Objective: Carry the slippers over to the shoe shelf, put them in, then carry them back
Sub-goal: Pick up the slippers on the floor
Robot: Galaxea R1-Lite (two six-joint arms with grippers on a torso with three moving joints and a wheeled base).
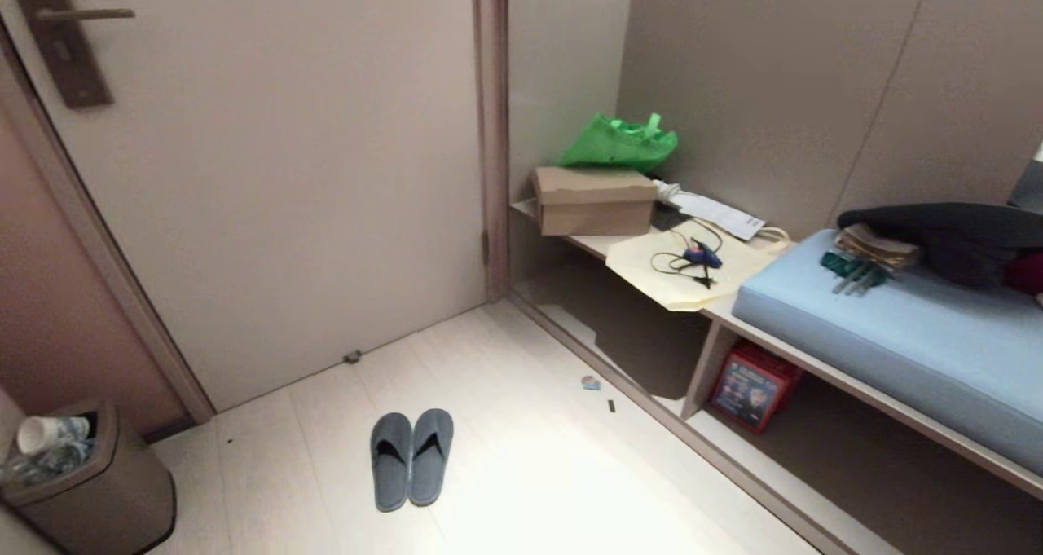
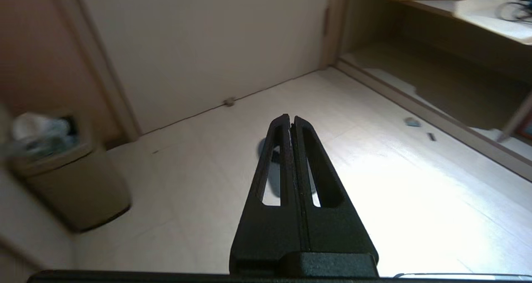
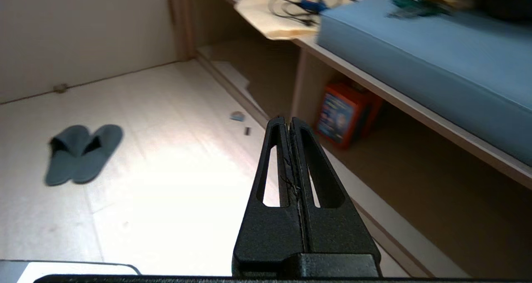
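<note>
1. The slippers (image 1: 411,459) lie side by side on the pale floor (image 1: 521,425), touching along their inner edges, toes toward the closed door and open backs toward the robot. They are well apart from the shoe shelf (image 1: 644,339), the low cubby under the bench board on the right.
2. Neither arm shows in the head view. The left gripper (image 2: 291,117) has its jaws pressed together and holds nothing; it hangs above the floor, and the slippers are mostly hidden behind its fingers.
3. The right gripper (image 3: 287,119) also has its jaws together and empty, pointing toward the shelf's base edge.
4. Handling, as a judgement: the slippers look soft, light and floppy, with thin flat soles, so they will likely sag and fold when lifted. The firmest hold is probably a pinch on the upper's edge at the open mouth, or across both touching inner edges to lift the pair at once.
5. The right wrist view shows the slippers (image 3: 83,152) whole, plus a red box (image 3: 343,114) in the next cubby past the divider and the blue cushion (image 3: 415,62) above.
6. Only the head and left wrist views show the waste bin (image 2: 68,179) beside the door.
</note>
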